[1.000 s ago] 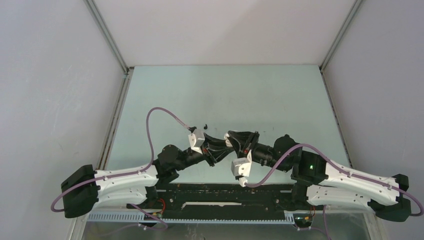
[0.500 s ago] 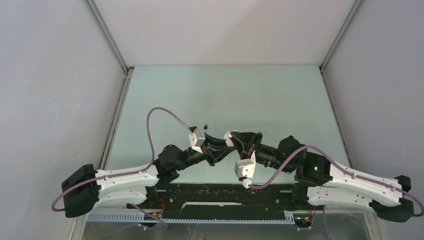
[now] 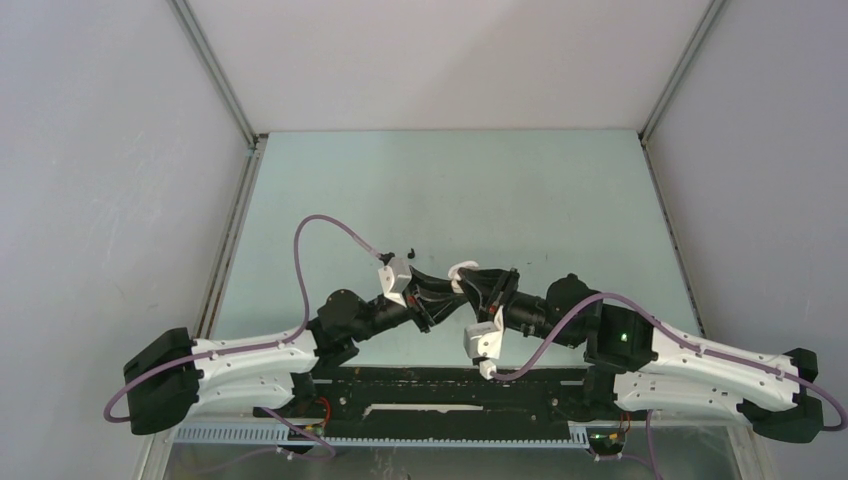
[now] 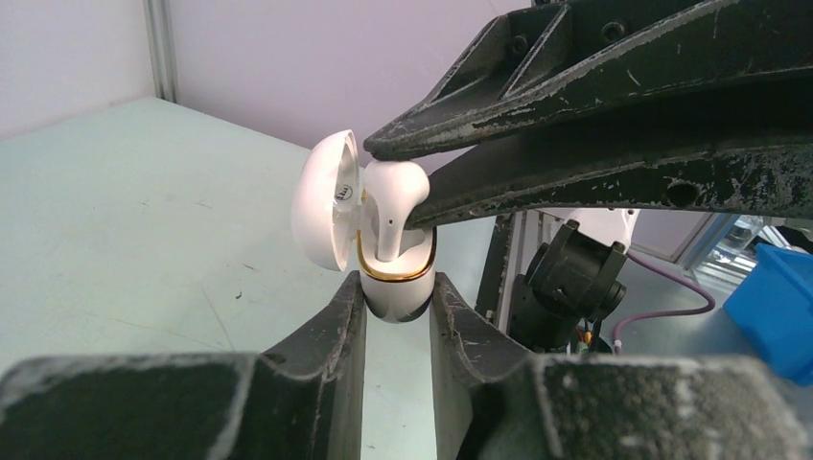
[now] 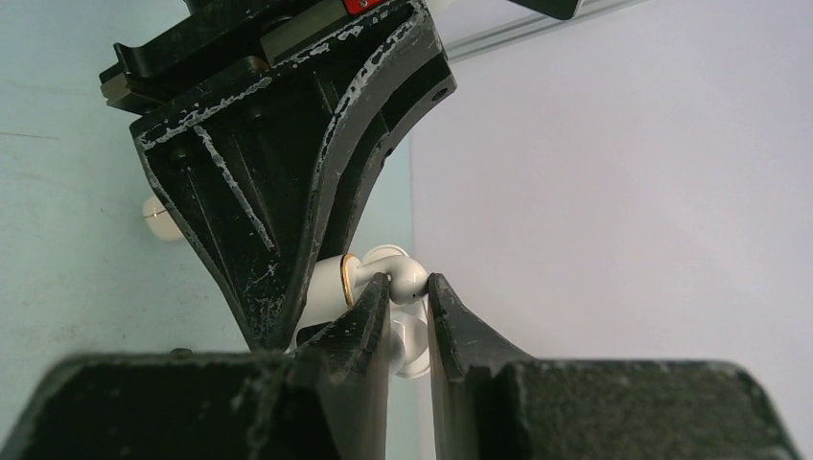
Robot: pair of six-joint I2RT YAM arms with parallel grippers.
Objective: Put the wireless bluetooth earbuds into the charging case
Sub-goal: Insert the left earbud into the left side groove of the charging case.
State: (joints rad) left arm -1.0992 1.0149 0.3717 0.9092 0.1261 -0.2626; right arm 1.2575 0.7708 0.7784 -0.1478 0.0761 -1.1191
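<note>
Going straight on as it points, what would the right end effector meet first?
Probably the open lid of the charging case, just past the earbud it grips; the left end effector holds that case.

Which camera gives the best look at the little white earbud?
The left wrist view: the earbud shows almost whole, stem down in the open charging case. The right wrist view shows only its head, pinched in the right gripper. From the top view it is just a white speck.
</note>
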